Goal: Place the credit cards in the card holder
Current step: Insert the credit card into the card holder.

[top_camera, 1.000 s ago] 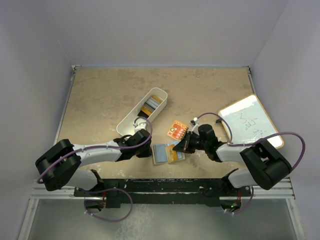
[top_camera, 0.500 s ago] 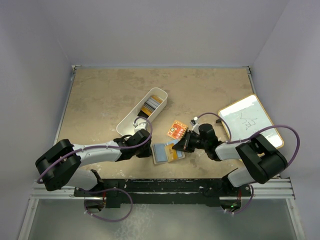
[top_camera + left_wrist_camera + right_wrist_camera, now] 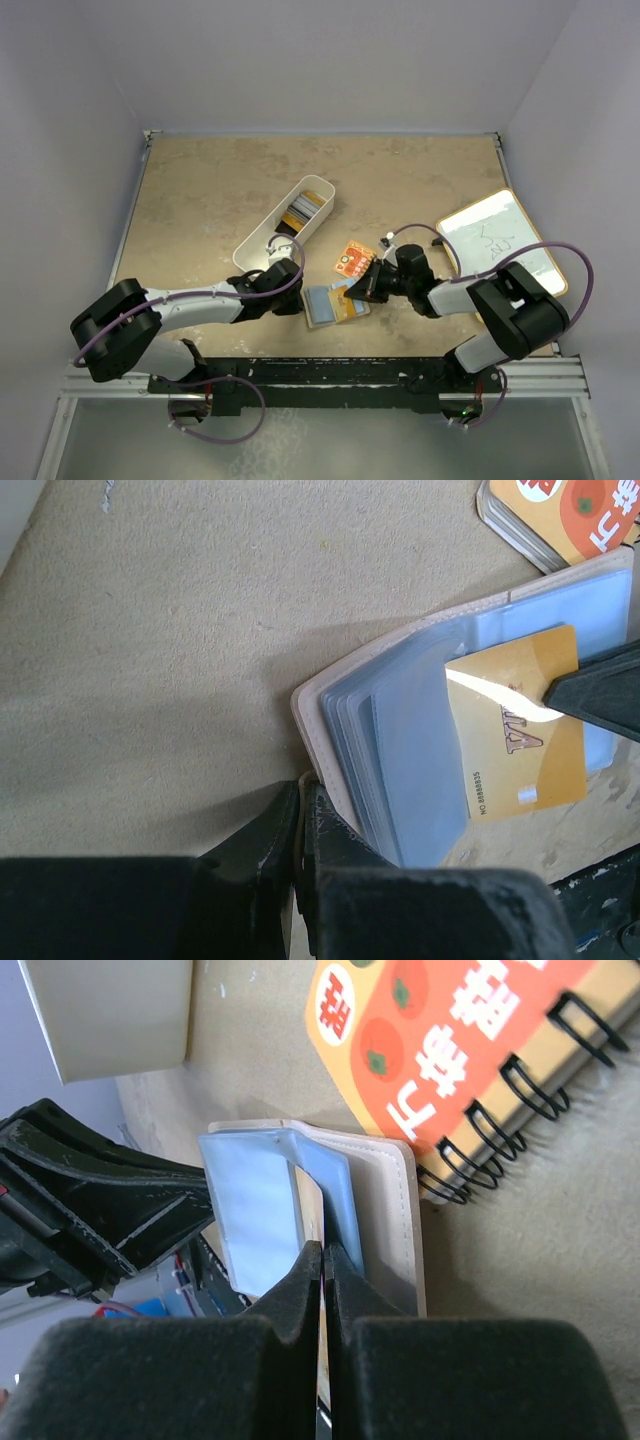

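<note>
The holder (image 3: 330,305) lies open on the table (image 3: 220,190), its clear sleeves fanned up. The right gripper (image 3: 358,290) is clamped tight on a gold card (image 3: 515,725), held by one end, with the other end lying over the holder's sleeves. In the right wrist view the card's edge sits between two sleeves. I can't tell whether it has entered a pocket. The left gripper (image 3: 298,300) is closed at the holder's left corner, and I can't tell whether it nips the cover or only presses beside it.

What worries me is the card riding over a sleeve instead of into it. The sleeves look soft, so a push at the wrong angle could buckle them. If the hold at the left corner is light, the same push could shove the whole holder leftward. Gripped at one end only, the card might also twist in the fingers. An orange notebook (image 3: 354,261) lies just behind the holder, and its wire spiral is close enough to the right fingers to snag them.

The table is a matt, mottled beige, like stone. Behind and left of the holder stands a white bin (image 3: 285,225) with more cards (image 3: 300,212) in it. A whiteboard (image 3: 500,245) lies well to the holder's right. Plain pale walls close in three sides.
</note>
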`<act>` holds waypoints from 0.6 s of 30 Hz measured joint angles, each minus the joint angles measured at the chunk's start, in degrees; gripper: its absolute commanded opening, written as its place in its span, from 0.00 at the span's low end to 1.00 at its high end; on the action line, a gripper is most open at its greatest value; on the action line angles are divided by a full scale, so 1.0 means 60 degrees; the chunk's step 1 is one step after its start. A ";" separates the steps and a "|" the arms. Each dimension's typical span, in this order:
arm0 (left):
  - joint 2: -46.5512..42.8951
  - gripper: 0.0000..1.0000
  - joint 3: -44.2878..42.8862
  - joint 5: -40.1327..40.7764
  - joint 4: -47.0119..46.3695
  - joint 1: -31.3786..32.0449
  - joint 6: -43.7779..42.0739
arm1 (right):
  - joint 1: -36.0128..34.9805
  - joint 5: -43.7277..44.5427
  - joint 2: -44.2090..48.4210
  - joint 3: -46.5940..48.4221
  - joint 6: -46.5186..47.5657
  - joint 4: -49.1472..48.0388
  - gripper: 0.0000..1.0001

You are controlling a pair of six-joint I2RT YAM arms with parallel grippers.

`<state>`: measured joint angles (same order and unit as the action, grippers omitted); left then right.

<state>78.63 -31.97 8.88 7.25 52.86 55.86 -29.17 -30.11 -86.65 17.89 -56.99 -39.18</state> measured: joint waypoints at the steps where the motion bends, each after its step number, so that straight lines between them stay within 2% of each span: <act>1: 0.0000 0.00 -0.0004 0.0022 0.0007 0.0007 -0.0004 | 0.0000 -0.0011 0.0000 0.0076 0.0058 0.0066 0.00; 18: -0.0040 0.00 -0.0091 0.0342 0.0299 0.0018 -0.0208 | 0.0146 -0.0452 -0.0306 0.0831 0.0780 0.1038 0.00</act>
<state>78.39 -32.51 10.94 9.04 52.97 54.61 -28.29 -32.82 -88.49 22.87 -52.31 -32.95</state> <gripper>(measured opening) 0.012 0.005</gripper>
